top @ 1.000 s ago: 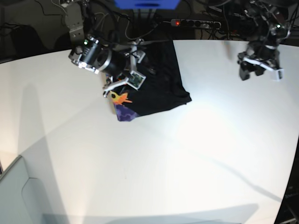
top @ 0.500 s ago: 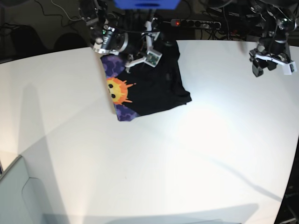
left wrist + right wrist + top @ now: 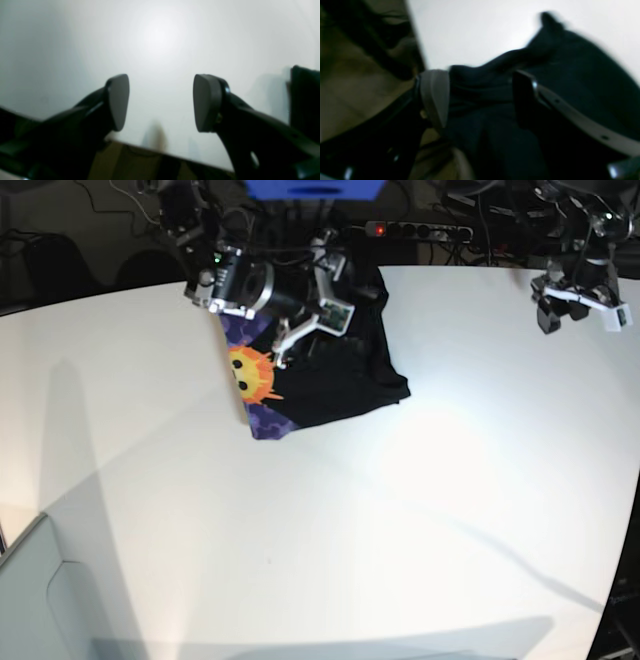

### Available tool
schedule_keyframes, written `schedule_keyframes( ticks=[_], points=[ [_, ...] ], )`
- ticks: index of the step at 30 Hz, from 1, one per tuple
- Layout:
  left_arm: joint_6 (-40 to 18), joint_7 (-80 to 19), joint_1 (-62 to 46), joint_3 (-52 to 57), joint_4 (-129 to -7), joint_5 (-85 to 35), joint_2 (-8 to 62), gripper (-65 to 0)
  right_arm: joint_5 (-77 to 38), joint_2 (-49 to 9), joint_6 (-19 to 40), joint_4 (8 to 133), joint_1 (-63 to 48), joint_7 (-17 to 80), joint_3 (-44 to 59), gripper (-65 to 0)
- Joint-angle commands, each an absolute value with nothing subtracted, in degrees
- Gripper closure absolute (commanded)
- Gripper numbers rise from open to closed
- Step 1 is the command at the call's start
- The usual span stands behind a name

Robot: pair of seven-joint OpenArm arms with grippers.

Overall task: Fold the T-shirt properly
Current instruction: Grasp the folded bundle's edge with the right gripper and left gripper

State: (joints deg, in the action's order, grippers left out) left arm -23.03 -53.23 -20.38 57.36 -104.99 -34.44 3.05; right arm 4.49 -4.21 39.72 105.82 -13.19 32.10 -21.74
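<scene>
1. The T-shirt (image 3: 335, 375) lies bunched at the far edge of the white surface (image 3: 400, 520), directly beneath the right hand (image 3: 300, 320). It is partly folded: mostly black, with the orange sun print on purple showing on the flap just to the side of that hand.

2. The right hand (image 3: 480, 97) hovers over the cloth with its fingers partly open. In its wrist view dark folds fill the gap between the 2 fingers, but I cannot tell whether the pads touch the fabric; nothing looks pinched.

3. The left hand (image 3: 580, 300) is well apart from the shirt, out over bare surface near the far corner. Its wrist view shows the hand (image 3: 161, 102) partly open with nothing between the fingers.

4. Judged from this, the step in hand is the right arm seeking a grip on the raised, rumpled edge for another fold. The shirt is still a lumpy, uneven shape, so the task looks perhaps midway.

5. The next move probably calls for lowering the right hand onto a ridge of cloth, closing on a few layers only, and drawing them across flat. The left hand would need to come in to pin or lift the opposite edge.

6. Only the base view shows the sun print and the shirt's whole outline. Only the right wrist view shows the folds between the fingers. The left wrist view adds the surface edge below its hand.
</scene>
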Motion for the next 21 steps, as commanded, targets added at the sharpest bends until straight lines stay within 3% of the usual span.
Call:
schedule_keyframes(
  ticks=[1, 14, 21],
  points=[
    [-23.25, -52.26, -21.14, 57.71, -105.98, -35.47, 3.74, -38.8, 3.21, -3.56, 40.0, 105.45, -11.74, 30.55, -21.67, -38.2],
    [-23.25, -51.82, -25.54, 57.71, -105.98, -35.47, 3.82, -38.8, 3.21, 4.44, 40.0, 83.38, 1.36, 30.37, -22.11, -37.9],
    [-23.25, -52.18, -26.15, 57.71, -105.98, -35.47, 3.65, -38.8, 3.21, 6.9, 40.0, 80.04, 3.74, 30.29, -22.11, -38.2]
  ],
)
